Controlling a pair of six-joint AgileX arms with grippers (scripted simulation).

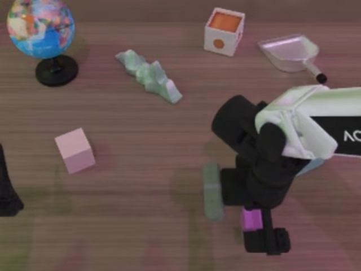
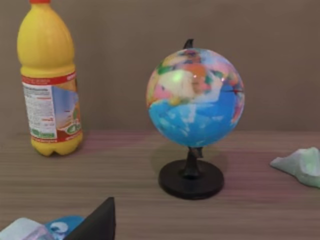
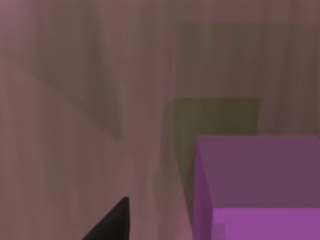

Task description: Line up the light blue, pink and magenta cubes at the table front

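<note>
While my right gripper (image 1: 252, 221) hangs low over the front right part of the tabletop (image 1: 141, 141), the magenta cube (image 1: 250, 218) sits between its dark fingers, but I judge that I am not grasping it. It is near the front edge, which fits the task, because the line of cubes must stand there. From above I cannot tell if the cube rests on the wood or is a little above it; the right wrist view shows it very close, with its shadow on the wood beside it. The fingers seem open wider than the small cube.

The pink cube (image 1: 74, 149) stands alone on the left half, well apart from my right gripper and not yet at the front. Only a light blue sliver (image 1: 309, 166) shows under my right arm; I think it is the light blue cube, mostly hidden. My left arm is parked at the left edge, and I cannot tell the state of its gripper. At the back stand a globe (image 1: 40, 27) and a white box (image 1: 224, 30).
</note>
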